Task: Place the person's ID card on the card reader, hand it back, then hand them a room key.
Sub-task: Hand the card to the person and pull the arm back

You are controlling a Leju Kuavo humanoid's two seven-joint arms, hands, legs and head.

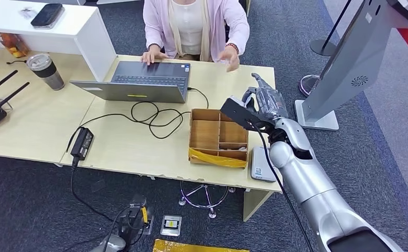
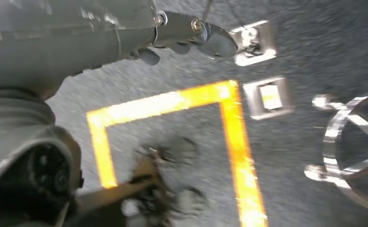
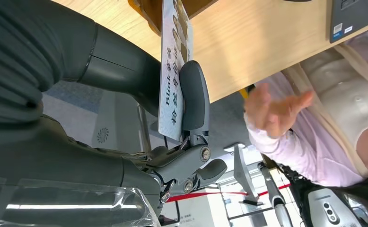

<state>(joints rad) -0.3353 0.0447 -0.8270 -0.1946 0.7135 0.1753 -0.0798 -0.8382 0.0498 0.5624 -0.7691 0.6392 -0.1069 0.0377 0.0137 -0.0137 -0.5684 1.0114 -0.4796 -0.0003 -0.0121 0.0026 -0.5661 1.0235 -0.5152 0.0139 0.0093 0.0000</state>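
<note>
My right hand point(image 1: 265, 101) is raised over the desk's right end, just past the cardboard box point(image 1: 217, 137). It pinches a white printed card point(image 3: 174, 71) upright between the thumb point(image 3: 194, 97) and the fingers. Whether this is the ID card or a room key I cannot tell. Across the desk, the person in pink holds a hand point(image 1: 229, 56) out toward mine, palm open point(image 3: 277, 112), a short gap from the card. The white card reader point(image 1: 262, 164) lies flat at the desk's near right corner, under my forearm. My left hand point(image 2: 191, 33) hangs by the floor, holding nothing.
An open laptop point(image 1: 139, 81) with its cable and power brick point(image 1: 82, 143) fills the desk's middle. The divided box has yellow tape on its near wall. A grey kiosk stand point(image 1: 349, 63) rises at the right. A cup point(image 1: 45, 71) stands at the left.
</note>
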